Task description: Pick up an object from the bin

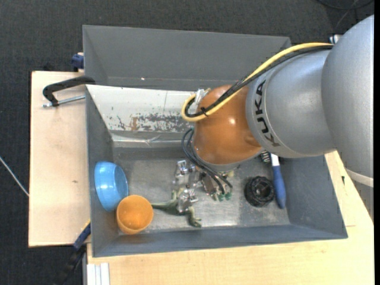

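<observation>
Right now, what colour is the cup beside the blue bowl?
The cup is orange; camera view shows it best.

Bowl point(110, 184) left; cup point(134, 213) before it; toy lizard point(191, 218) right of cup.

We see bare bin floor point(151, 180) between the blue bowl point(110, 186) and the tool point(187, 190); a black cap point(259, 191) and blue-handled brush point(277, 186) crowd the right wall.
</observation>
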`<state>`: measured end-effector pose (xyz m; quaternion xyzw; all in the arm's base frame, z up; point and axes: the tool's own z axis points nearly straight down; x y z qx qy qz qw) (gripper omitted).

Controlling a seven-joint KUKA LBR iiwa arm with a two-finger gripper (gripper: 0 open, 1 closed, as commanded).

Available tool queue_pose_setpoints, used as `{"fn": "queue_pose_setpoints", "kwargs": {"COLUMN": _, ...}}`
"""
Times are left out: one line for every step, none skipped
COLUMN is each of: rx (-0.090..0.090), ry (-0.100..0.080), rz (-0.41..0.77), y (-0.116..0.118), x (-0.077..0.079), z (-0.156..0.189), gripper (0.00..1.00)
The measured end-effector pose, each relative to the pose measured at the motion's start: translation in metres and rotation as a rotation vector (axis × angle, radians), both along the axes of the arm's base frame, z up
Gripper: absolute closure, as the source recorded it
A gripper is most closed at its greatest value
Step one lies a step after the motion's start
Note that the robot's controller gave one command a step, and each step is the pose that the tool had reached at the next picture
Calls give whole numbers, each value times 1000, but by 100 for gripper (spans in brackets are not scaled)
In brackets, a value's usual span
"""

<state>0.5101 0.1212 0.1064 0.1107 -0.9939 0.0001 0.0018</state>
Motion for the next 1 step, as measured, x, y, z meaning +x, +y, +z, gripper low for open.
{"fn": "queue_pose_setpoints", "kwargs": {"rx": 3, "ry": -16, "rz": 303, "y": -3, "x": 11, "z": 151, "gripper": 100}}
